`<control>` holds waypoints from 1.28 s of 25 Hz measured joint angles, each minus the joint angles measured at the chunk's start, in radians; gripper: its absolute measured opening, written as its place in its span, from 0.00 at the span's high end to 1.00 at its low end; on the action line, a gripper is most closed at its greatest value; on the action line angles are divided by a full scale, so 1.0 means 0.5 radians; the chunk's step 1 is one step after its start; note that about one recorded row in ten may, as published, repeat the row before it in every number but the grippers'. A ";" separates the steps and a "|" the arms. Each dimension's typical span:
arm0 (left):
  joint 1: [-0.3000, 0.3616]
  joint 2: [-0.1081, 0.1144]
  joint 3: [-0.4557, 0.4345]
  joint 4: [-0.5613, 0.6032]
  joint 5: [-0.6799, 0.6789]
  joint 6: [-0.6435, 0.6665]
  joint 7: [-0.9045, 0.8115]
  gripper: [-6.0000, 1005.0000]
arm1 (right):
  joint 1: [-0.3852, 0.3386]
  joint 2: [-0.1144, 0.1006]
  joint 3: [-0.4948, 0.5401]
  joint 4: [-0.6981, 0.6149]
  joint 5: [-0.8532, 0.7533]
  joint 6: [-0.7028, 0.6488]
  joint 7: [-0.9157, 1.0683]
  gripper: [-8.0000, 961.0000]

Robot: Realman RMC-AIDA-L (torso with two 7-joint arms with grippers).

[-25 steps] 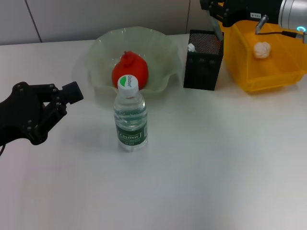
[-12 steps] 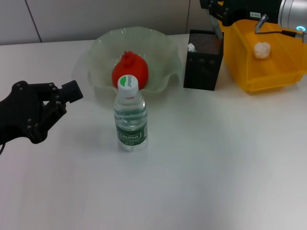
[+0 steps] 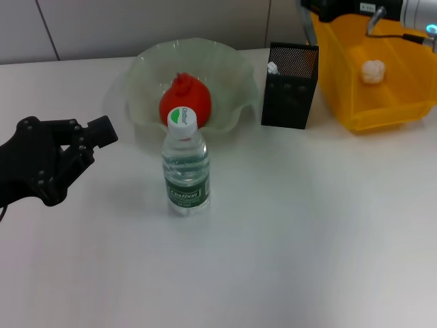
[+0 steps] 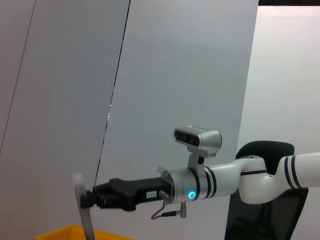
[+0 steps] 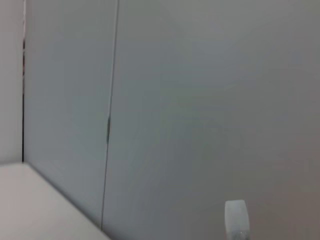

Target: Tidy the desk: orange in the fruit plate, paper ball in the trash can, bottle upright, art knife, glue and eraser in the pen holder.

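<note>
Even, diffuse overhead lighting; the bench (image 3: pixel 307 225) shows soft, faint shadows, notably beneath the left hand (image 3: pixel 102 130). Right wrist view is blurred; the bottle (image 3: pixel 185 167) shows slight glare.

This looks like a robot test room fitted out as an office desk: a plain white counter (image 3: pixel 307 239) stands against bare grey wall panels (image 4: pixel 175 75) with thin vertical seams, with no window but a black chair in view. On the counter stand a few staged desk things, a black mesh pen holder (image 3: pixel 289 85), a yellow trash can (image 3: pixel 382 75), a ruffled green glass fruit plate (image 3: pixel 136 96) and a small water bottle (image 3: pixel 185 167). The left wrist view shows a white robot arm (image 4: pixel 240 180) with black bands, a lit blue ring and a camera module mounted on it, which points to a lab.
</note>
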 joint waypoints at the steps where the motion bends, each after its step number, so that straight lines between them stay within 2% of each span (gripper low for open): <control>1: 0.000 0.000 0.000 0.000 0.000 0.000 0.000 0.99 | 0.000 0.000 0.000 0.000 0.000 0.000 0.000 0.85; 12: 0.004 -0.005 0.000 -0.015 0.000 -0.003 0.027 0.99 | 0.007 -0.062 0.007 -0.003 0.164 0.134 0.207 0.82; 20: 0.006 -0.006 0.000 -0.053 -0.002 -0.006 0.048 0.99 | 0.000 -0.056 0.000 0.140 0.159 0.123 0.113 0.79; 32: 0.003 -0.005 0.005 -0.053 -0.003 -0.006 0.049 0.99 | -0.041 -0.041 -0.023 0.199 0.136 0.058 0.029 0.76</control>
